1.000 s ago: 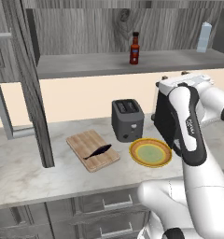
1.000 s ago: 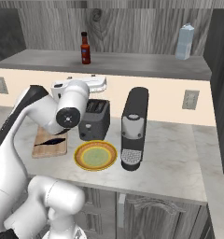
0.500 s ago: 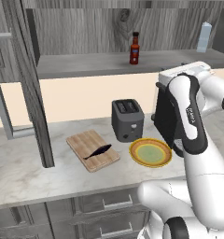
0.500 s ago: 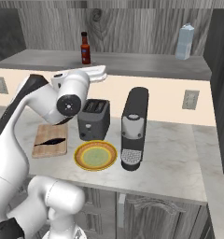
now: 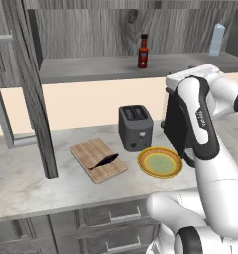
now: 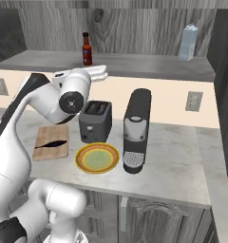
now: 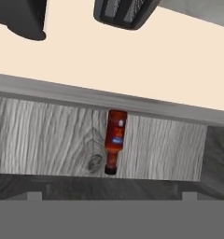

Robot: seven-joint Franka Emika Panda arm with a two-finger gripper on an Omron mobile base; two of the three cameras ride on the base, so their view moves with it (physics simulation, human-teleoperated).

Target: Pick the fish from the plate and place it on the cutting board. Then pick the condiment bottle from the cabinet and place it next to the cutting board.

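The dark fish [image 5: 103, 161] [image 6: 50, 144] lies on the light wooden cutting board [image 5: 89, 151] [image 6: 59, 133]. Right of the board, the yellow-rimmed plate [image 5: 159, 161] [image 6: 97, 158] holds nothing. A dark-red condiment bottle [image 5: 143, 52] [image 6: 87, 49] stands upright on the cabinet shelf [image 5: 91, 69] [image 6: 144, 64]. My gripper [image 6: 101, 72] [image 5: 178, 79] is raised to shelf height, in front of the bottle and clear of it. In the hand view, which is turned upside down, the bottle [image 7: 115, 140] sits in the middle with nothing between the jaws.
A dark toaster [image 5: 135, 126] [image 6: 95, 121] stands behind the plate. A black coffee machine [image 6: 136, 130] is to its right. A pale blue-white bottle [image 5: 217, 39] [image 6: 187, 42] stands at the shelf's right end. Grey vertical panels [image 5: 34, 89] border the left.
The arm has lifted the hand from above the toaster up to the level of the shelf edge. Fish, plate and bottle have not moved.
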